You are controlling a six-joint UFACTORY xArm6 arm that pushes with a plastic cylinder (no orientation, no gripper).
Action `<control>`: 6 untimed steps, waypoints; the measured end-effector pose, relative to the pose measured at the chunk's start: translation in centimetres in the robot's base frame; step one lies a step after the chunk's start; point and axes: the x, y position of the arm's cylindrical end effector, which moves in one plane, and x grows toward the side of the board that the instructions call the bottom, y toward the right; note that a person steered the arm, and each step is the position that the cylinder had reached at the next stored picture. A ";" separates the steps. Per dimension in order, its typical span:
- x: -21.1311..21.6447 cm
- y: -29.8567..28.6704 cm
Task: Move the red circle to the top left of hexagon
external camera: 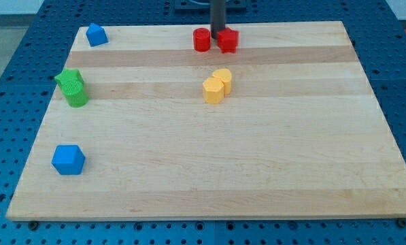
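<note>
My tip (217,34), a bare rod with no hand to open or close, rests at the wooden tabletop's (209,170) top edge between the red circular block (201,39) and another red block (228,41), apparently touching both, so it should push the circle steadily toward the yellow hexagonal block (213,90).

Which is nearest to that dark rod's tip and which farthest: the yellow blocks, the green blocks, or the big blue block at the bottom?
My tip sits at the view's top, between two red blocks.
1. Yellow blocks: just below the tip, mid-board.
2. Green blocks: far over at the view's left edge.
3. Big blue block: lower left, farthest.
</note>
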 end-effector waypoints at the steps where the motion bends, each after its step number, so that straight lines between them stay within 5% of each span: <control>1: 3.2 0.5; 3: -5.4 0.2; 4: -4.5 -3.7; 6: 5.5 -4.8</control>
